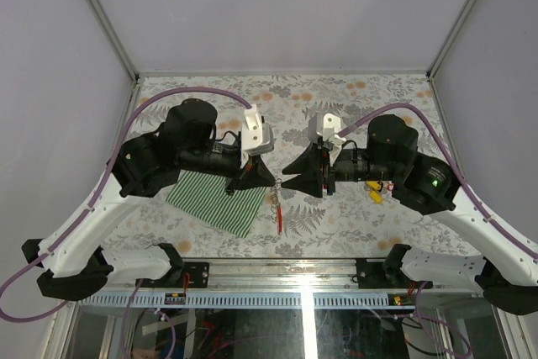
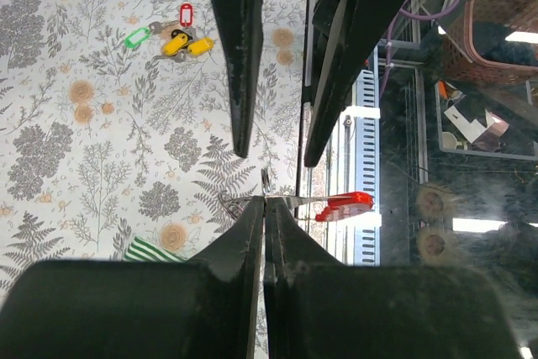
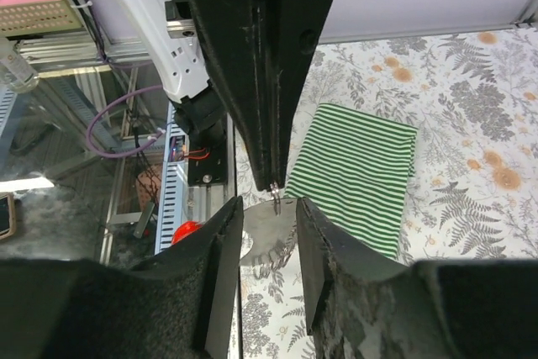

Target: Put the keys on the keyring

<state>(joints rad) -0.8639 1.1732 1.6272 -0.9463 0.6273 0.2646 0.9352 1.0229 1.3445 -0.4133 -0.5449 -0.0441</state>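
Note:
My left gripper [image 2: 266, 201] is shut on the thin grey loop of the keyring [image 2: 244, 200], held up above the table. The keyring's red tag [image 2: 345, 205] sticks out to one side. In the top view the keyring [image 1: 278, 208] hangs below the left gripper [image 1: 271, 181]. My right gripper [image 3: 269, 203] faces the left one tip to tip. It is open, and a flat grey metal piece [image 3: 267, 233] of the keyring shows just beyond its fingertips. The keys [image 2: 172, 35] [image 1: 374, 193], with yellow, green and red heads, lie together on the table near the right arm.
A green-and-white striped cloth [image 1: 220, 199] lies on the floral table under the left arm, also seen in the right wrist view [image 3: 353, 170]. The table's near edge with its metal rail [image 1: 303, 268] runs just below the hanging keyring.

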